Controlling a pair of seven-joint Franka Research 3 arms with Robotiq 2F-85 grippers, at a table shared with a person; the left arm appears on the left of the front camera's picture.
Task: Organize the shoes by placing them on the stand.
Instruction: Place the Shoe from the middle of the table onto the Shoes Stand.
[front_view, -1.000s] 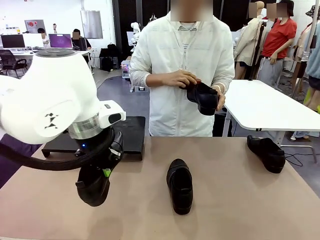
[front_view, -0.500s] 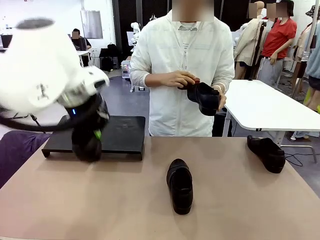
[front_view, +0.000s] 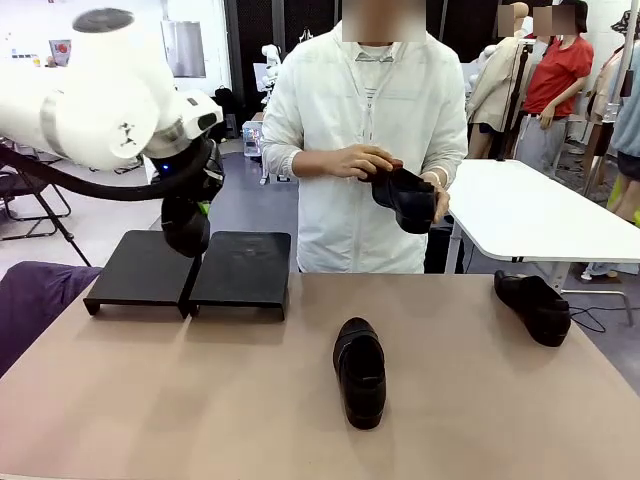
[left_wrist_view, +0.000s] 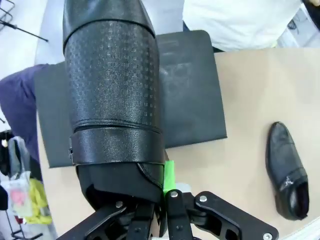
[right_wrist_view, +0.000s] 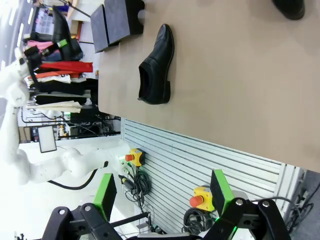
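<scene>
My left gripper (front_view: 190, 205) is shut on the heel rim of a black shoe (front_view: 186, 228), which hangs toe-down above the gap between the stand's two black platforms (front_view: 240, 268). In the left wrist view that shoe (left_wrist_view: 112, 95) covers the middle, pinched at my left gripper (left_wrist_view: 164, 176), with the stand (left_wrist_view: 192, 100) below it. A second shoe (front_view: 360, 372) lies mid-table and a third (front_view: 533, 305) at the right edge. The person holds another shoe (front_view: 405, 195) in both hands. My right gripper (right_wrist_view: 162, 196) stands open off the table's near edge, far from the mid-table shoe (right_wrist_view: 157, 67).
The person stands at the far side behind the table (front_view: 470, 420). A white table (front_view: 530, 210) is at the back right. Below the near edge, a slatted panel (right_wrist_view: 200, 160) carries emergency-stop buttons (right_wrist_view: 202, 197) and cables.
My left arm has lifted the shoe from low over the table's front left and carried it up and away, to above the stand. The person's hands barely moved.
</scene>
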